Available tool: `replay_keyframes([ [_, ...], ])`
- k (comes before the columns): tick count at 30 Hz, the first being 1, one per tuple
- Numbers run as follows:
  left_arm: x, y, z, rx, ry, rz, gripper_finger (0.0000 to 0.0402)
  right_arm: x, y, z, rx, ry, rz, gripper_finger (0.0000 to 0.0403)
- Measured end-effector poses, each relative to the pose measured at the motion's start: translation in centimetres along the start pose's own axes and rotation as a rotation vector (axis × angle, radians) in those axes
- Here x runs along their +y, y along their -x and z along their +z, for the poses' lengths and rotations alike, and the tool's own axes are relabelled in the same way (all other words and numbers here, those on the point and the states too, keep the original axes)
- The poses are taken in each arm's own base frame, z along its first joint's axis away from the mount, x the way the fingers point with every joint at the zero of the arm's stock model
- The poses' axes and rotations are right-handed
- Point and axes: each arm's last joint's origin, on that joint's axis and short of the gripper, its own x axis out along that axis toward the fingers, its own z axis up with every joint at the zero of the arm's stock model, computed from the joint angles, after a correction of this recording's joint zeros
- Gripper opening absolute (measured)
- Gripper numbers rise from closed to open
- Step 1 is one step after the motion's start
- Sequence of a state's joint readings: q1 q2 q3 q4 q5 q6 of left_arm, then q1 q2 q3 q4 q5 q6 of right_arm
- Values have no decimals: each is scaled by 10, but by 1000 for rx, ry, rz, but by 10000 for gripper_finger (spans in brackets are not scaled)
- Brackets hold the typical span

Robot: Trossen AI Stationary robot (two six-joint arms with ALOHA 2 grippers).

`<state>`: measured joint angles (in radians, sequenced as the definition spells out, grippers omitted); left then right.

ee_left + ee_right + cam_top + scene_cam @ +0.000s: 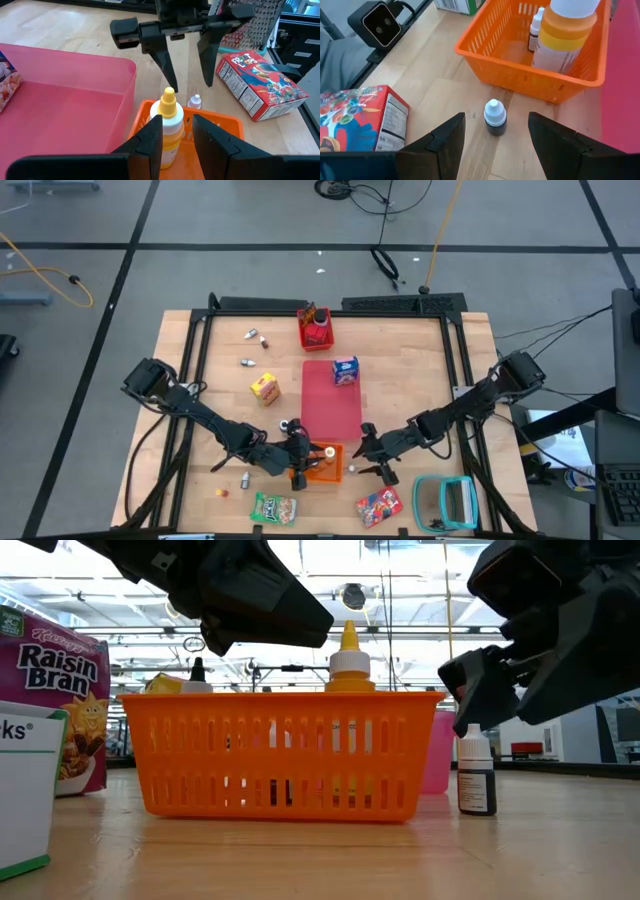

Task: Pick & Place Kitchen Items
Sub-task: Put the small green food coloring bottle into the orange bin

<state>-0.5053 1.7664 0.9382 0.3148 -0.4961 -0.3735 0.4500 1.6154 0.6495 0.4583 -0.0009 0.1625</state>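
left gripper (172, 137) hovers by the yellow bottle (168, 125) inside the orange bin (322, 463), near the table's front edge. right gripper (495, 137), fingers spread, hovers over the dark bottle (495, 117) just beside the bin; best to descend centred, then close below its cap.

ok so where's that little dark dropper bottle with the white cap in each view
High view: the dropper bottle is a speck right of the orange basket.
Low view: standing right of the basket.
Left wrist view: only its cap shows beyond the basket.
Right wrist view: between the open right gripper fingers.
Shared landmark: the orange basket.
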Motion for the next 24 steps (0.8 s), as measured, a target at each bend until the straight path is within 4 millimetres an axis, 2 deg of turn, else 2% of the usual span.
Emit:
replay_keyframes([
  [7, 0, 0, 0, 1, -3, 0, 108, 0, -6, -1, -30, -9, 4, 207],
  [24, 0, 0, 0, 1, -1, 0, 108, -2, -26, -15, -43, -26, 10, 154],
])
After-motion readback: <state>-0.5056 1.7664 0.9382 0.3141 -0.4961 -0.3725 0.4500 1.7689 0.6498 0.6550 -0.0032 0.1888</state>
